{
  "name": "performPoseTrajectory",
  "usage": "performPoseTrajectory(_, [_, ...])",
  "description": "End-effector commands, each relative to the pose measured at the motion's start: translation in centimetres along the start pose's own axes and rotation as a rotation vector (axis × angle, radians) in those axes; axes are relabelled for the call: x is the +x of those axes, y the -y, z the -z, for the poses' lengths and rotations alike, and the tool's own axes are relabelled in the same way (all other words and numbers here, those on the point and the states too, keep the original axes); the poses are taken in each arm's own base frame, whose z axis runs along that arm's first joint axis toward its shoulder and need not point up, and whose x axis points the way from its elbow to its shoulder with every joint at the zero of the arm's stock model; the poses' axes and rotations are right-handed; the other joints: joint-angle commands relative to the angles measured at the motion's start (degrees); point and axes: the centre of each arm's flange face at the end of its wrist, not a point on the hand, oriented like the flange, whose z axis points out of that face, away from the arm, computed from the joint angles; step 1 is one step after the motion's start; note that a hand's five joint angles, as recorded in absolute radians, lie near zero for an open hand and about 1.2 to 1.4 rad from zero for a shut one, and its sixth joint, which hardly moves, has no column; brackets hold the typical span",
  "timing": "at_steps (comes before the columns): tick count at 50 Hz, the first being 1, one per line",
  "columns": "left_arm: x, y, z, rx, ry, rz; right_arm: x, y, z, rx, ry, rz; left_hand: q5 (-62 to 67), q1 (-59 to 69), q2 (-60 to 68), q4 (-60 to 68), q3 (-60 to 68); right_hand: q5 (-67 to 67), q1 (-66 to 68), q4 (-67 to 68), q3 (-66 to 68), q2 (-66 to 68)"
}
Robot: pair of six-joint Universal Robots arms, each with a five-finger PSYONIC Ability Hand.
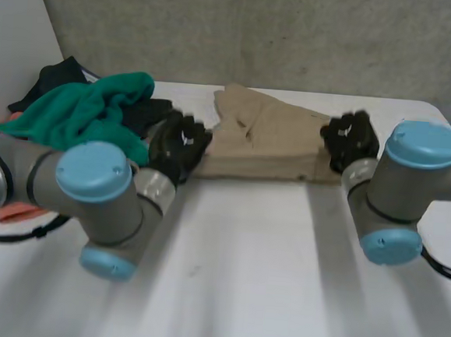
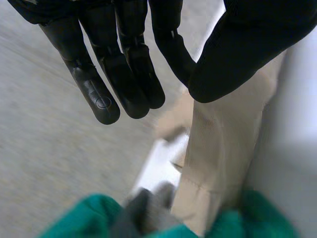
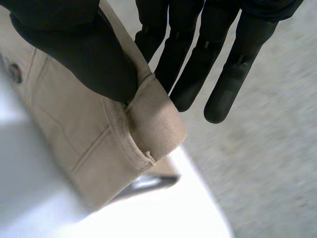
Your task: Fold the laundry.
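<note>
Nearest me, my left hand [image 1: 179, 145] sits at the left end of the tan trousers [image 1: 267, 137], thumb and index finger closed together, pinching the edge. My right hand [image 3: 74, 49] is at the other end, with the waistband edge pinched between thumb and straight fingers. The trousers lie across the far half of the white table [image 1: 240, 279]. Back left there's a green cloth heap [image 1: 89, 111] with black cloth [image 1: 53, 77] behind it.
</note>
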Motion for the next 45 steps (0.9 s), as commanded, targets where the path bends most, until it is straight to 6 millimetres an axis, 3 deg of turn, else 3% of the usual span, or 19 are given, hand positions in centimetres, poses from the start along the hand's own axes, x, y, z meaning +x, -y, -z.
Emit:
performPoseTrajectory(1, [-0.3, 1.5, 5.5, -0.108, -0.063, -0.014, 0.0, -0.4, 4.5, -0.145, 0.122, 0.009, 12.28, 17.96, 11.53, 11.26, 11.85, 12.20, 18.31, 11.54, 12.03, 12.84])
performPoseTrajectory(7, [-0.9, 4.1, 11.1, -0.161, -0.160, -0.034, 0.9, 0.0, 9.2, -0.276, 0.225, 0.029, 12.28, 17.96, 11.53, 11.26, 11.85, 12.20, 18.31, 11.54, 12.03, 12.84])
performPoseTrajectory(11, [-0.3, 5.3, 16.3, -0.255, -0.315, -0.109, 1.8, 0.8, 14.1, -0.396, 0.337, 0.060, 12.28, 17.96, 11.53, 11.26, 11.85, 12.20, 18.31, 11.54, 12.03, 12.84])
performPoseTrajectory(12, [-0.2, 5.4, 17.3, -0.283, -0.352, -0.127, 2.0, 0.9, 16.1, -0.439, 0.383, 0.083, 12.28, 17.96, 11.53, 11.26, 11.85, 12.20, 18.31, 11.54, 12.03, 12.84])
performPoseTrajectory(13, [0.0, 5.4, 19.3, -0.336, -0.427, -0.151, 2.1, 0.9, 17.0, -0.457, 0.409, 0.099, 12.28, 17.96, 11.53, 11.26, 11.85, 12.20, 18.31, 11.54, 12.03, 12.84])
performPoseTrajectory(16, [0.8, 5.5, 22.7, -0.413, -0.583, -0.202, 2.1, 0.7, 19.3, -0.478, 0.465, 0.179, 12.28, 17.96, 11.53, 11.26, 11.85, 12.20, 18.31, 11.54, 12.03, 12.84])
performPoseTrajectory(19, [1.6, 5.9, 24.0, -0.410, -0.648, -0.231, 1.8, 0.3, 19.9, -0.477, 0.487, 0.213, 12.28, 17.96, 11.53, 11.26, 11.85, 12.20, 18.31, 11.54, 12.03, 12.84])
performPoseTrajectory(22, [2.3, 6.2, 22.7, -0.358, -0.608, -0.221, 1.4, -0.1, 19.6, -0.458, 0.466, 0.204, 12.28, 17.96, 11.53, 11.26, 11.85, 12.20, 18.31, 11.54, 12.03, 12.84])
performPoseTrajectory(24, [2.7, 6.1, 20.7, -0.325, -0.543, -0.198, 1.1, -0.3, 18.9, -0.435, 0.424, 0.170, 12.28, 17.96, 11.53, 11.26, 11.85, 12.20, 18.31, 11.54, 12.03, 12.84])
performPoseTrajectory(27, [2.4, 5.8, 18.3, -0.300, -0.457, -0.167, 1.0, -1.0, 17.6, -0.428, 0.374, 0.119, -12.83, -7.15, -13.58, -13.85, -13.27, 12.20, 18.31, 11.54, 12.03, 12.84])
performPoseTrajectory(28, [1.7, 5.6, 16.6, -0.282, -0.388, -0.142, 0.9, -1.1, 17.3, -0.423, 0.366, 0.108, -27.08, -21.40, -27.83, -28.10, -27.52, 12.20, 18.31, 11.54, 12.03, 12.84])
performPoseTrajectory(31, [0.6, 4.8, 14.2, -0.256, -0.283, -0.107, 0.9, -1.0, 16.4, -0.397, 0.327, 0.063, -38.46, -32.77, -39.20, -39.47, -38.89, 12.20, 18.31, 11.54, 12.03, 12.84])
performPoseTrajectory(32, [-0.3, 4.1, 12.7, -0.246, -0.212, -0.087, 1.0, -1.0, 16.1, -0.387, 0.312, 0.046, -48.49, -42.81, -49.24, -49.51, -48.92, 12.20, 18.31, 11.54, 12.03, 12.84])
performPoseTrajectory(35, [-1.0, 3.1, 11.3, -0.241, -0.148, -0.070, 1.3, -0.3, 15.2, -0.334, 0.250, -0.027, -51.11, -45.42, -51.85, -52.12, -51.54, 12.20, 18.31, 11.54, 12.03, 12.84])
performPoseTrajectory(39, [0.3, 1.7, 10.9, -0.268, -0.182, -0.011, 1.8, 0.5, 14.4, -0.293, 0.210, -0.103, -57.33, -51.65, -58.08, -58.35, -57.76, 12.20, 18.31, 11.54, 12.03, 12.84])
performPoseTrajectory(45, [0.9, 1.7, 10.9, -0.261, -0.218, 0.172, 3.5, 3.1, 13.9, -0.202, 0.145, -0.196, -57.17, -51.49, -57.92, -58.19, -57.60, 12.20, 18.31, 11.54, 12.03, 12.84])
